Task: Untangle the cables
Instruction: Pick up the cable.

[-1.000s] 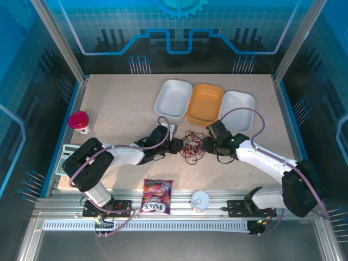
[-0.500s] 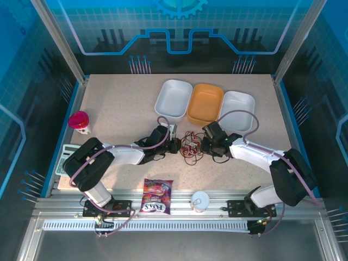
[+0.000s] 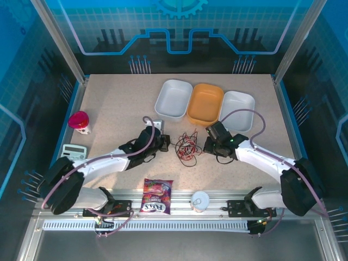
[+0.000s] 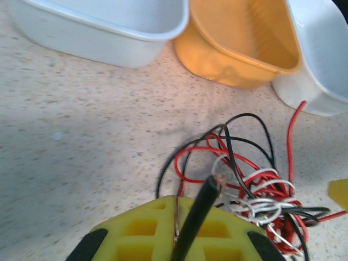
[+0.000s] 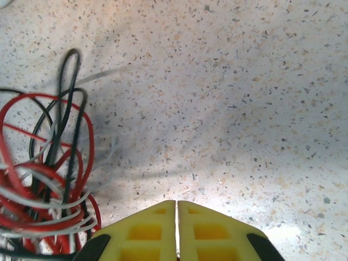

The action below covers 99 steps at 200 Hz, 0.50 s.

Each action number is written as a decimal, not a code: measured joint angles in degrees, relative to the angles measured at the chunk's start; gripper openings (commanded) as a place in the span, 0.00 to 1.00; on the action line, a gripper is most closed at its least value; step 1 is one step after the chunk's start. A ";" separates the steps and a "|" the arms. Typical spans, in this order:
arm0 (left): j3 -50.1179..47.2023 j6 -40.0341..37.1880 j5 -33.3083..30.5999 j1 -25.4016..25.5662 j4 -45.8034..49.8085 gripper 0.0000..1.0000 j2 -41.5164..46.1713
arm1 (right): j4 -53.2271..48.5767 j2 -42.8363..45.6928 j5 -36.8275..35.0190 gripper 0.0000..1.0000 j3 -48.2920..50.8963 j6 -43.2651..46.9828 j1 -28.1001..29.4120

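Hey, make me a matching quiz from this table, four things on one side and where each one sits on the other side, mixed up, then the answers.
1. orange bin
2. cables
3. snack bag
4. red cup

A. near edge, by the rail
B. between the white bins
C. left edge
D. centre, in a tangle

Pairs: 1-B, 2-D, 3-A, 4-C

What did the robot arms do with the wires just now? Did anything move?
The left end effector, shut on a black cable, pulled back to the left and dragged the cables a little that way. The right end effector nudged in, then back again, fingers shut. The trays and the snack bag stayed put.
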<state>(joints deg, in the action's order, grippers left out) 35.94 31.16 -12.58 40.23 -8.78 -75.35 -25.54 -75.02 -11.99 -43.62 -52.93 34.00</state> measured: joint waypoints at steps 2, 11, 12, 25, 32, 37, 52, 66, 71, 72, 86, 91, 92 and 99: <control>-0.20 0.00 -0.33 0.00 0.24 0.00 0.42 | -0.13 0.17 -0.02 0.00 -0.02 0.00 0.13; -1.14 -0.02 -1.95 0.00 1.92 0.00 2.78 | -0.85 0.63 -0.15 0.00 -0.37 0.00 0.66; -1.20 0.00 -2.08 -0.02 2.05 0.00 2.99 | -0.94 0.68 -0.15 0.00 -0.42 0.00 0.74; -2.43 -0.07 -4.02 -0.31 3.74 0.00 6.21 | -1.81 0.94 -0.59 0.01 -1.40 0.02 2.16; -3.04 -0.20 -4.85 -0.70 4.50 0.00 7.87 | -2.16 0.96 -0.94 0.02 -2.12 0.11 2.99; -3.41 -0.20 -5.33 -1.11 4.87 0.00 8.90 | -2.23 0.98 -1.14 0.03 -2.51 0.24 3.45; -3.87 -0.66 -5.97 -2.75 5.53 0.00 10.80 | -2.34 0.96 -1.46 0.03 -3.78 0.68 4.39; -3.89 -1.25 -6.10 -4.22 5.49 0.00 11.08 | -2.27 0.44 -1.49 0.04 -4.76 1.18 4.61; -3.89 -1.29 -6.08 -4.52 5.49 0.00 11.04 | -2.21 0.13 -1.49 0.06 -5.05 1.33 4.61; -3.89 -1.31 -6.08 -4.57 5.49 0.00 11.02 | -2.16 0.04 -1.46 0.06 -5.07 1.36 4.61; -3.89 -1.66 -5.95 -4.85 5.05 0.00 10.27 | -1.81 -1.33 -1.42 0.14 -5.62 1.92 4.74; -3.89 -1.73 -5.66 -4.87 4.72 0.00 9.88 | -1.84 -1.77 -1.38 0.16 -5.79 2.19 4.87; -3.89 -1.75 -5.62 -4.87 4.61 0.00 9.75 | -1.84 -1.86 -1.40 0.17 -5.81 2.21 4.90; -3.89 -1.88 -5.16 -4.87 3.96 0.00 8.76 | -1.92 -2.71 -1.31 0.21 -6.23 2.69 5.18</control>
<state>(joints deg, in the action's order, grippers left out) 32.05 29.28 -17.74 35.35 -4.82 -66.59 -27.46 -77.73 -13.30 -49.84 -50.24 39.18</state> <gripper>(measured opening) 0.070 0.146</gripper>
